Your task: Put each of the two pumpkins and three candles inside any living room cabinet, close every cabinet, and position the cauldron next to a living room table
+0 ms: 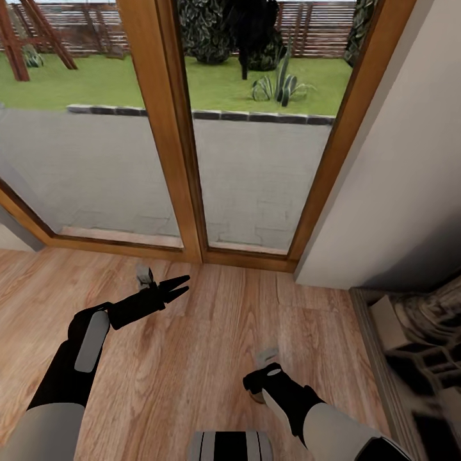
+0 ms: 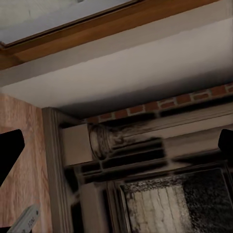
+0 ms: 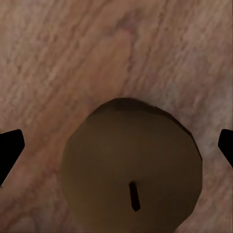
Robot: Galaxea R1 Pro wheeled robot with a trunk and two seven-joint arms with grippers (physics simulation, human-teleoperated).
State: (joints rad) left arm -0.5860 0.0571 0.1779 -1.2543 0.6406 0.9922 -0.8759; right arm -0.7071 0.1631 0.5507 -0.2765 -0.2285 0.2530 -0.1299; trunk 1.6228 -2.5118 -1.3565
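Right jaws (image 3: 116, 150) spread wide; candle (image 3: 132, 170) centred between, on floor (image 3: 73, 58)

Two robot arms reach forward and down, seen from the head camera. The left arm, black with a grey panel on the forearm, is bent at the elbow and extends ahead. The left gripper (image 1: 179, 286) points right and slightly forward, its two thin black fingers parted in a narrow V, holding nothing. The right arm, grey at the upper part and black toward the wrist, angles inward and points straight down. The right gripper (image 3: 116, 148) is spread wide: its black fingertips (image 3: 9, 148) sit at opposite edges of the wrist view.
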